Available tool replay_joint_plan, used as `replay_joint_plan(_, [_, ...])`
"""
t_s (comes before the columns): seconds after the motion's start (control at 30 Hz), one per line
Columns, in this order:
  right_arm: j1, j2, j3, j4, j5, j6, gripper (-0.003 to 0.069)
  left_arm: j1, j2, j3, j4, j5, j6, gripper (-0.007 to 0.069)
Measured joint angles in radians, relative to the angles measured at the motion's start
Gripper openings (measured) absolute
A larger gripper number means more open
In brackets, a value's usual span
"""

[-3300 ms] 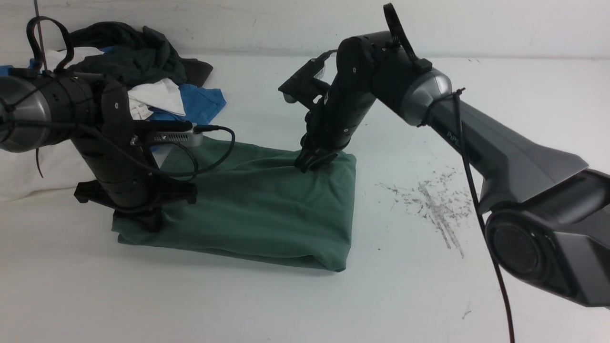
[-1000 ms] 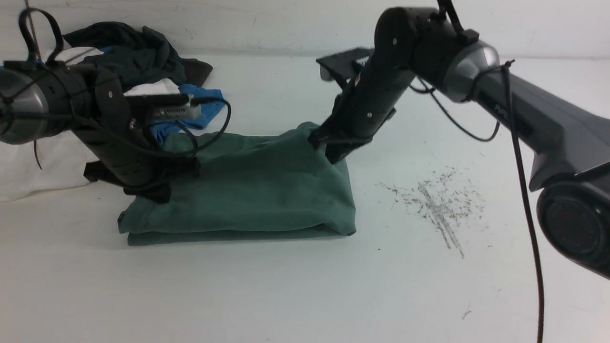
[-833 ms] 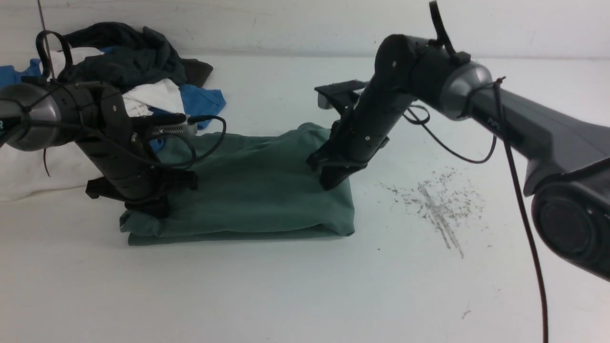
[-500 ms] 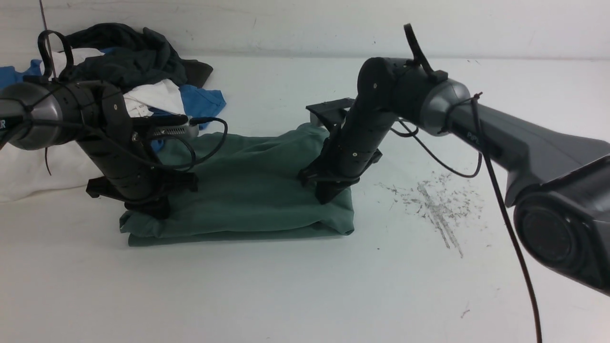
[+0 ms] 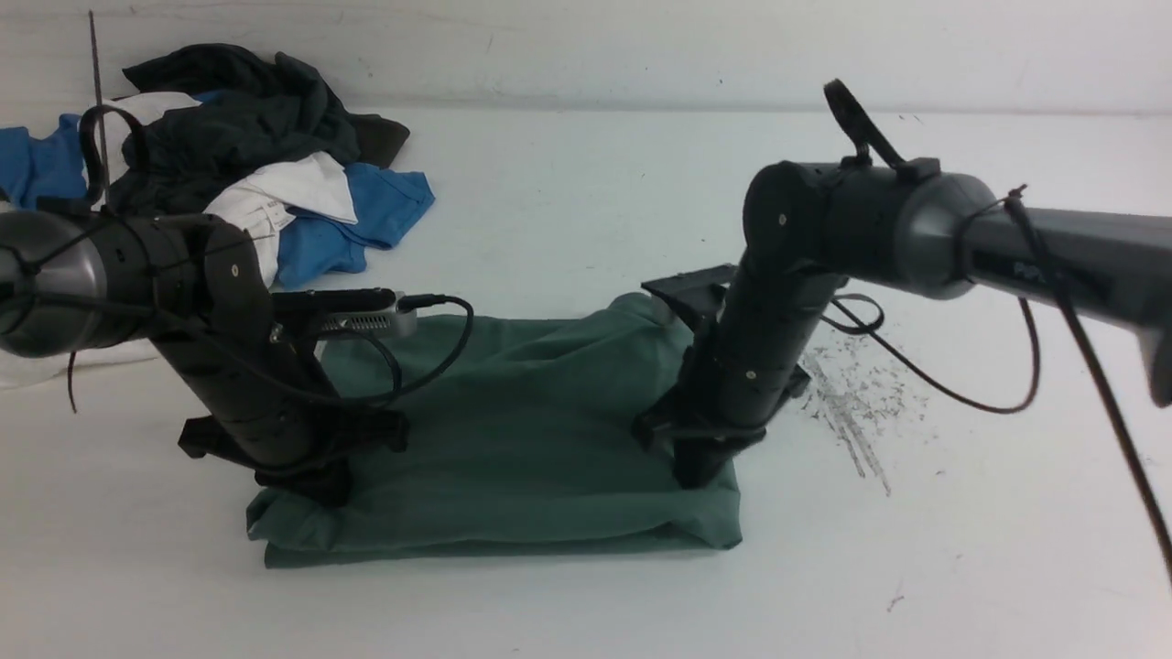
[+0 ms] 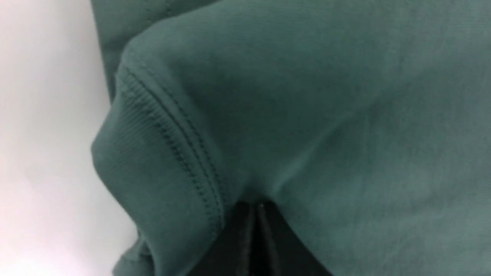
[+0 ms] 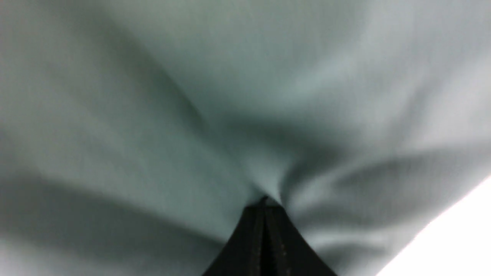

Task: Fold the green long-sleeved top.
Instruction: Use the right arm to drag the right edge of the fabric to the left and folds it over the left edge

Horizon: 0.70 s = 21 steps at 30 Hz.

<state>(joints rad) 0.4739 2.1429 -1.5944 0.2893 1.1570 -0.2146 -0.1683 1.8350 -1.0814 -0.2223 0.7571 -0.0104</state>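
You see the left gripper point(image 5: 307, 485) pinching the near-left corner of the green long-sleeved top point(image 5: 513, 439), and the right gripper point(image 5: 693, 476) pinching its near-right corner. The top lies folded on the white table point(image 5: 568, 604), clothes pile point(image 5: 247, 156) far left.

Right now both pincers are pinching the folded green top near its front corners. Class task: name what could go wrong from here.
1. The left pincer grips the green top by little cloth beside a ribbed hem; it may slip out.
2. The right pincer pinches a bunched wrinkle; releasing there could leave a crease.
3. The fold's lower layer juts out along the front edge, so the layers may end up misaligned.
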Motion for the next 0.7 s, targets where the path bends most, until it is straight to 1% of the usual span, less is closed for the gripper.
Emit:
replay_joint_plan(0.1, [0.0,-0.068,0.128,-0.001,0.001,0.027,-0.0014,-0.026,-0.046,0.076,-0.045,0.001,0.018,-0.0004])
replay_joint_plan(0.2, [0.0,-0.16,0.269,-0.006,-0.003,0.048,-0.0014,-0.076,-0.121,0.17,-0.082,0.0,0.025,-0.0004])
replay_joint_plan(0.3, [0.0,-0.219,0.347,-0.036,-0.004,0.06,-0.0014,-0.102,-0.182,0.22,-0.093,0.01,0.027,-0.0004])
replay_joint_plan(0.53, [-0.002,-0.351,0.346,-0.106,0.012,0.119,-0.0014,-0.102,-0.333,0.194,-0.083,0.033,0.03,-0.0004])
replay_joint_plan(0.7, [-0.002,-0.603,0.278,-0.216,0.017,0.232,-0.0014,-0.058,-0.569,0.119,-0.031,0.159,0.035,-0.0004])
